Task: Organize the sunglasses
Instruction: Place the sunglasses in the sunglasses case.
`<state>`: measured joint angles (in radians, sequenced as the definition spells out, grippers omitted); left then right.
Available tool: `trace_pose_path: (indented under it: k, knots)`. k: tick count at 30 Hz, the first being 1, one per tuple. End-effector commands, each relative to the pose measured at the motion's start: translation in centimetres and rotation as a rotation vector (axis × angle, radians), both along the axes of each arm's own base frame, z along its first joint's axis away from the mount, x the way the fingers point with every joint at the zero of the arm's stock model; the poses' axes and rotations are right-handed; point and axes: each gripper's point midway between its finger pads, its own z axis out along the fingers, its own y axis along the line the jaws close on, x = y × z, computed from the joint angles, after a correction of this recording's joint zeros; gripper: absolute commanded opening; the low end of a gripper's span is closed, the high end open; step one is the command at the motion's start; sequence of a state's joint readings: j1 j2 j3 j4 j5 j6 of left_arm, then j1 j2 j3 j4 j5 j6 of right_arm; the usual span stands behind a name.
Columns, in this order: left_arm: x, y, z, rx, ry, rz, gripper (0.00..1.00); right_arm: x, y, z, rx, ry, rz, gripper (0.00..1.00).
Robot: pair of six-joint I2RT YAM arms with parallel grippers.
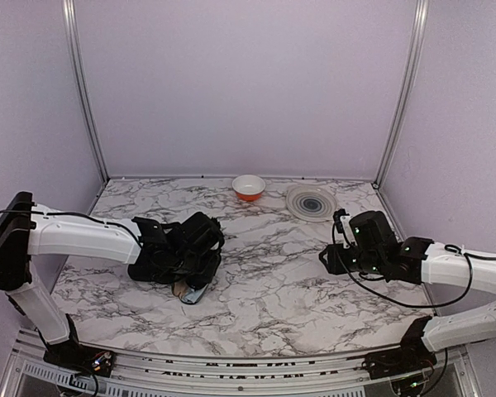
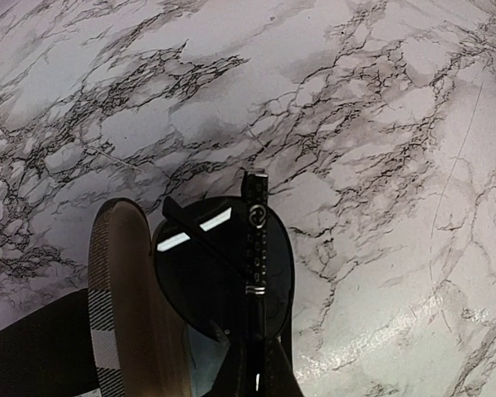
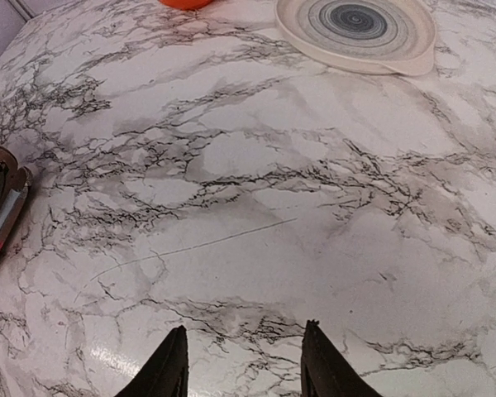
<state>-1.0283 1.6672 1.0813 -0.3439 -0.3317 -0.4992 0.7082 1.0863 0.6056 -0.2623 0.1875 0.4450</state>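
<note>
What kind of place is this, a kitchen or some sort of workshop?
Probably a robot test booth, not a kitchen: plain lilac walls in metal framing, a left arm and right arm mounted at a marble-look table, with an orange bowl, a plate, sunglasses and their case nearby.

Top camera: high above the near edge, whole marble table (image 1: 273,273) framed. Left wrist: close, steeply down. Right wrist: low, oblique, shares the plate (image 3: 355,29) with top.

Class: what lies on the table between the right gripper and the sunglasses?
Only bare white marble tabletop, seen in the top view, between the right gripper and the black sunglasses.
</note>
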Motion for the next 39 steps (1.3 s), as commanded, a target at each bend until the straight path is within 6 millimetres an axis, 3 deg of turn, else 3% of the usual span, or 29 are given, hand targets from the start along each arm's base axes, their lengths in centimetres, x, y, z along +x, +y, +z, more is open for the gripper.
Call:
trace_pose_path:
  k: [1,15,39]
  knots:
    - [0.1,0.9,-0.1,-0.005,-0.008,0.050,0.00,0.8,0.5,1.4,0.036,-0.031,-0.007,0.45]
    - [0.0,1.6,-2.0,0.007,0.000,0.080,0.00,0.7,0.2,0.2,0.014,-0.010,-0.011,0.45]
    - [-0.2,3.1,-5.9,0.088,0.021,0.111,0.00,0.5,-0.1,0.0,0.009,-0.007,-0.018,0.45]
